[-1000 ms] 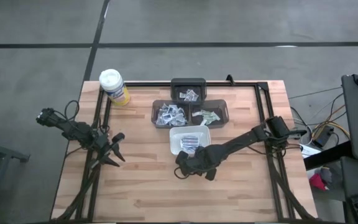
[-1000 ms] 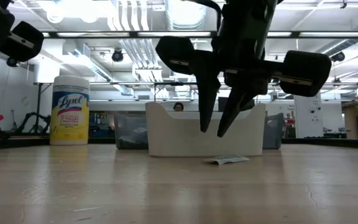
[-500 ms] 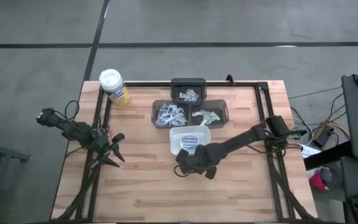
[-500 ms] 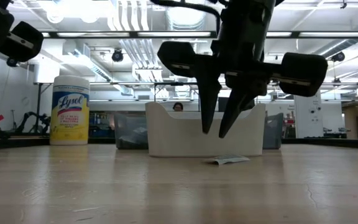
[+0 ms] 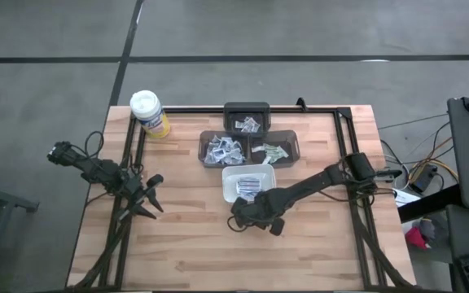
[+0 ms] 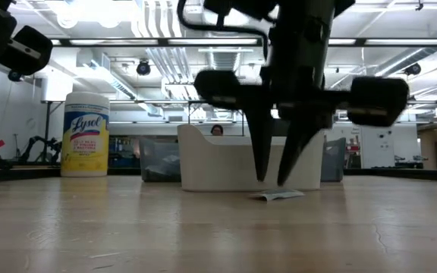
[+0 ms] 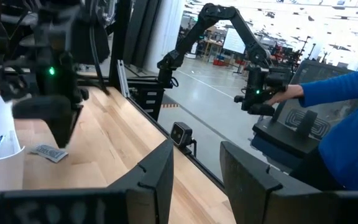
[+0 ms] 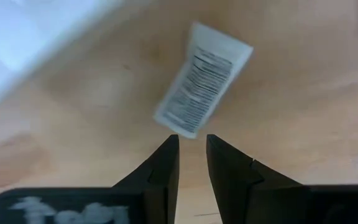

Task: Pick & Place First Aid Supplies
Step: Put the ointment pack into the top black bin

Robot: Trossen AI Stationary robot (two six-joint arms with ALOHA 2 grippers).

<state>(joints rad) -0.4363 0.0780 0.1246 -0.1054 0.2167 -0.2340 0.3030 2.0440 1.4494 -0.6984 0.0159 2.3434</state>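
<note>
One small white packet with dark print (image 8: 202, 81) lies flat on the wooden table just in front of the white tray (image 5: 248, 183); it also shows in the low view (image 6: 278, 196). My right gripper (image 6: 272, 180) points down right above it, its fingers a narrow gap apart with nothing between them. The fingertips (image 8: 166, 152) stand close to the packet's near end, clear of it. More packets (image 5: 249, 187) lie in the tray. My left gripper (image 5: 156, 194) waits open and level at the table's left side.
Behind the white tray stand three dark bins with packets (image 5: 222, 148), (image 5: 273, 149), (image 5: 247, 118). A yellow canister with a white lid (image 5: 148, 111) stands at the far left corner. A dark frame (image 5: 344, 155) runs round the table. A person's blue sleeve (image 7: 334, 93) shows beyond it.
My right gripper has come down a little toward the packet on the table, its fingertips now close above it. The packet has stayed where it lay.
</note>
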